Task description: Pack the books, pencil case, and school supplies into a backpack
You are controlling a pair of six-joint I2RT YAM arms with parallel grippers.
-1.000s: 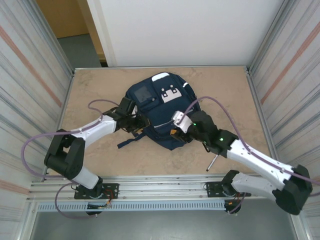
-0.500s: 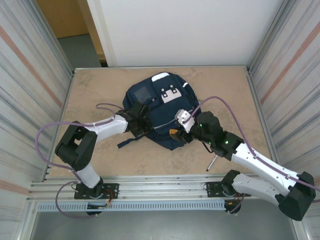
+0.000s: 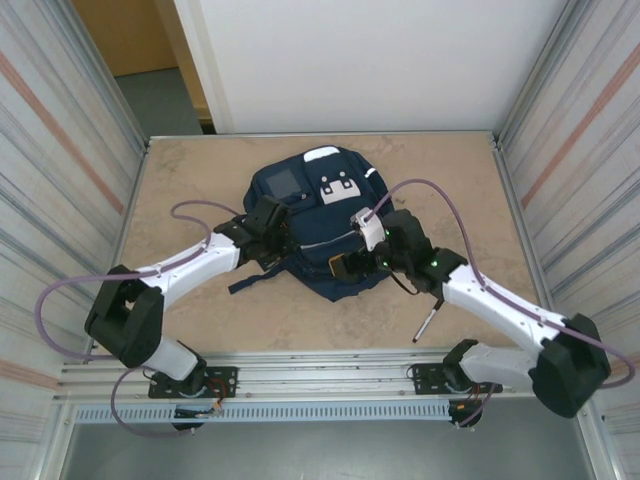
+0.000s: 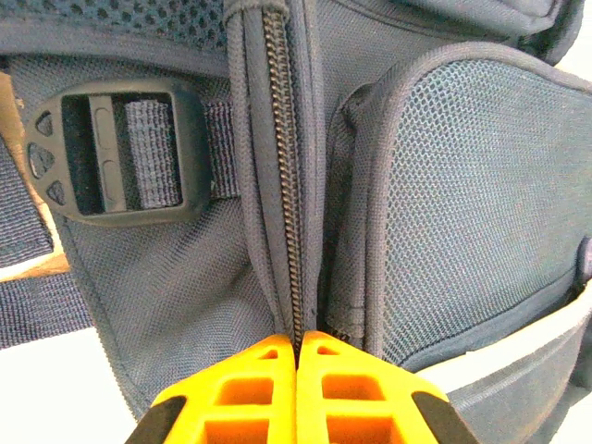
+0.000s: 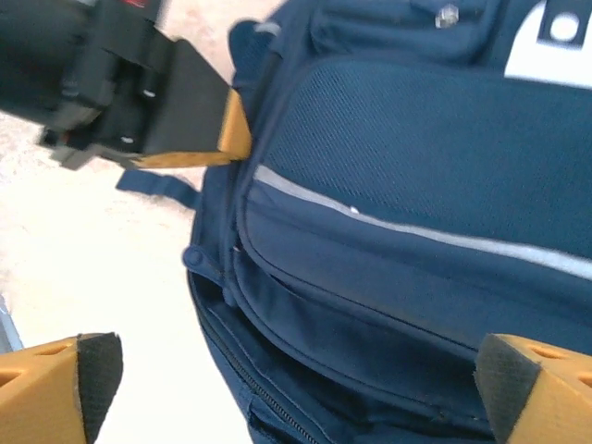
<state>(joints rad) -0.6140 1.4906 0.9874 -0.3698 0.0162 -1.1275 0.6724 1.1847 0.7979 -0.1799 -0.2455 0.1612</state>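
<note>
top: navy backpack [image 3: 318, 225] mid-bench [image 3: 200, 170], jaws hard to make out against it, black marker [image 3: 426, 325] loose near right arm [image 3: 500, 310], left wrist: left jaws fully shut at zipper [image 4: 282, 166], pinch hidden, right wrist: right jaws wide, empty, over backpack's striped front

Close up on navy backpack [image 4: 176, 277] fabric. Down the middle, a closed zipper [image 4: 282, 185], ending at the left gripper [image 4: 297, 347] on the bottom edge, orange fingers pressed together at the zipper's lower end. Left of it, a black buckle [image 4: 116, 153] on a webbing strap [image 4: 220, 153]. To the right, a mesh pocket [image 4: 472, 203] above a pale stripe [image 4: 518, 347].
</note>
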